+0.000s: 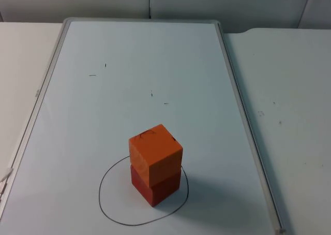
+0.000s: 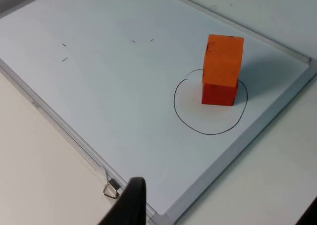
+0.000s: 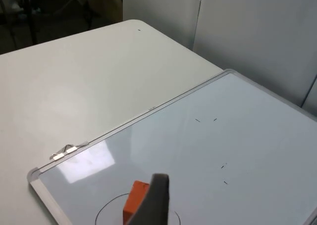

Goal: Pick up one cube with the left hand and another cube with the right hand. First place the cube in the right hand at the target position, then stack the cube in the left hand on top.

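Where the white table (image 1: pixel 289 116) ends, a grey partition wall (image 1: pixel 155 2) closes off the room, with a darker space past the table's far edge in the right wrist view. On the table lies a whiteboard (image 1: pixel 129 90) with a pale metal frame, marked by a few small dark strokes. On it is drawn a hand-drawn circle (image 1: pixel 111 214), and inside it a light orange cube (image 1: pixel 155 153) sits on a darker red-orange cube (image 1: pixel 155 189), slightly turned against it. One black fingertip of the left gripper (image 2: pixel 130 202) stands over the whiteboard's edge, one of the right gripper (image 3: pixel 154 200) before the cubes; the left gripper is open, whether the right one's fingers are spread cannot be told, and neither touches a cube.
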